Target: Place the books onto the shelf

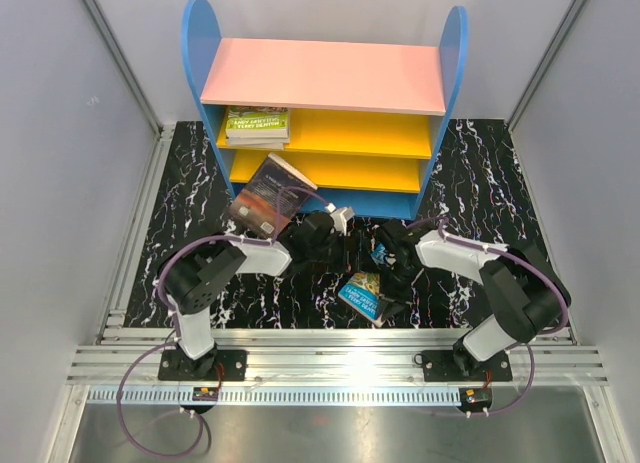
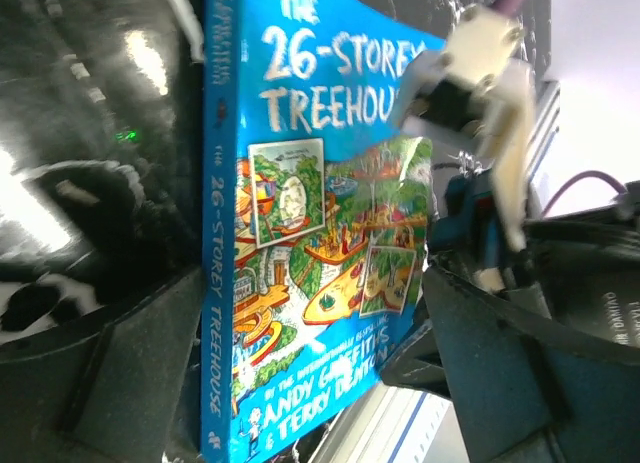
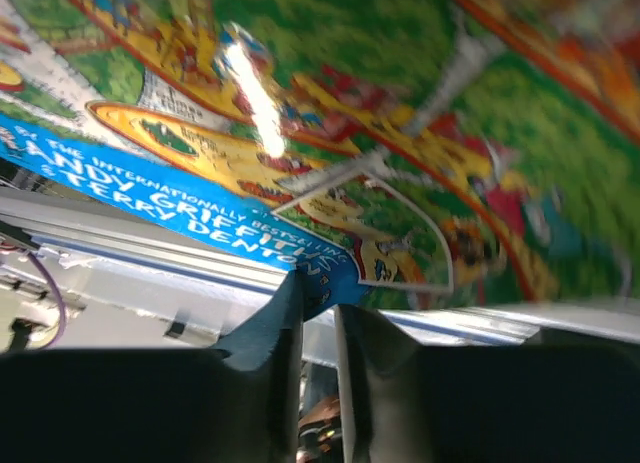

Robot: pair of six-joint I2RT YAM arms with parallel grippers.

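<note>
Two claws meet over one book at the near middle of the black marbled mat (image 1: pixel 480 183): the blue "26-Storey Treehouse" (image 1: pixel 362 294), between the arms. The right gripper (image 3: pixel 318 318) is clenched on the corner of its cover, fingers pinched nearly together. The left gripper (image 2: pixel 315 283) is released, fingers spread wide to either side of the same cover. Farther back, "A Tale of Two Cities" (image 1: pixel 265 195) leans tilted against the shelf (image 1: pixel 325 75) at its left front. The yellow-green book (image 1: pixel 257 123) lies on the upper yellow board, far left.
</note>
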